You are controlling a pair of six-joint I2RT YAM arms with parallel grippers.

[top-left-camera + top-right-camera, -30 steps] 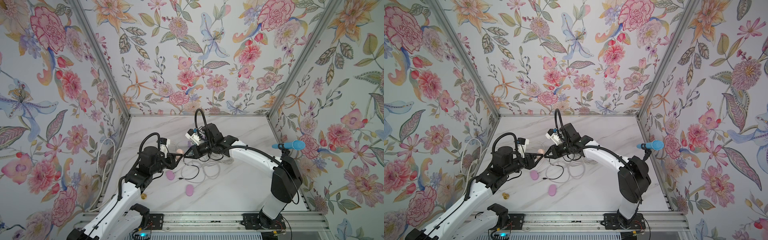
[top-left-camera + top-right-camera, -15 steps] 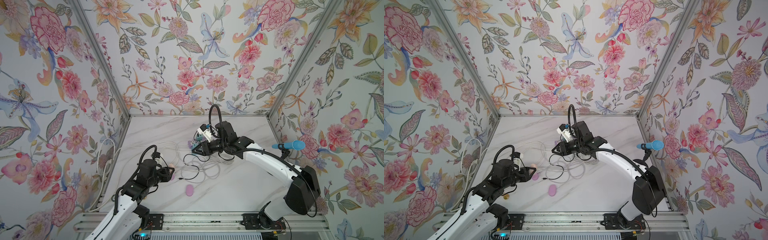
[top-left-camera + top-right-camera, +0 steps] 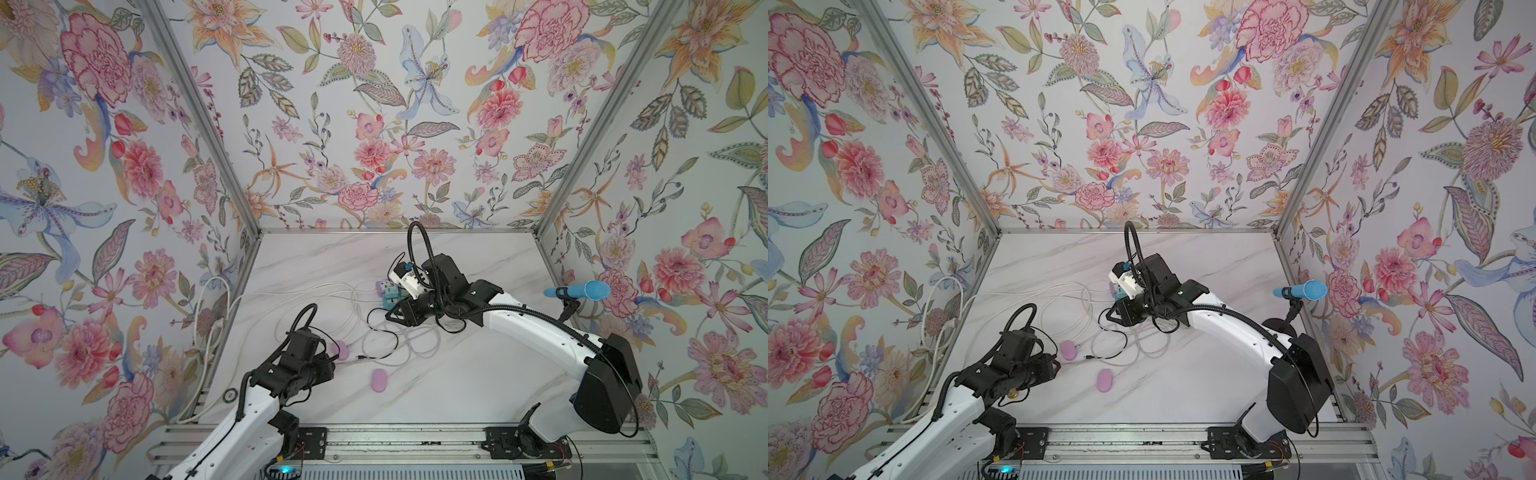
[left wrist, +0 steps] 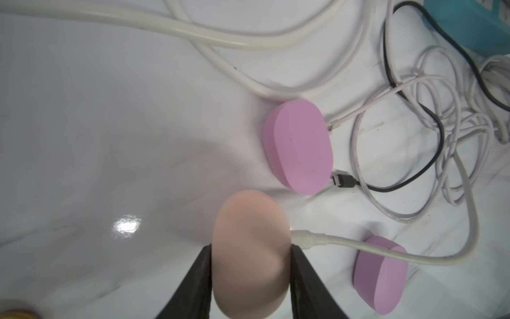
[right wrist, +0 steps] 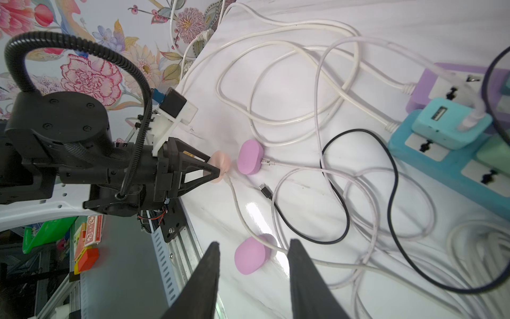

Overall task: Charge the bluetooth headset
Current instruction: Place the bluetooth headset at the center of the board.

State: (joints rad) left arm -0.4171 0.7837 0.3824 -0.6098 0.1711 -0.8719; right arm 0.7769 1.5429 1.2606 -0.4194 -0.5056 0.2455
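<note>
Left hand (image 4: 250, 247): jaws clamped on the two sides of the headset case (image 4: 248, 215). Right hand (image 5: 255, 243): jaws apart, nothing between them, hovering over the cable tangle right of centre.

Location: the case is at the near left of the tabletop (image 3: 436, 386), just beside a purple case (image 5: 249, 160). Whether it rests on the surface or hangs just above it cannot be told.

Step in hand, as judged: setting the plugged case down and letting go. The white cable (image 4: 358, 248) enters the case's side right next to one jaw. Recommended:
- lower it straight, with no twist, so the plug (image 4: 303, 237) is not levered out;
- leave slack in the cable;
- open the jaws only once the case is supported;
- withdraw away from the plug side.

Risk: the loose black connector (image 5: 266, 190) and the second purple case (image 5: 249, 255) lie close by and could be nudged.

Appearance: smooth, matt, peach oval, rounded edges, no seam or lamp visible. The plug looks seated; the depth cannot be confirmed.
</note>
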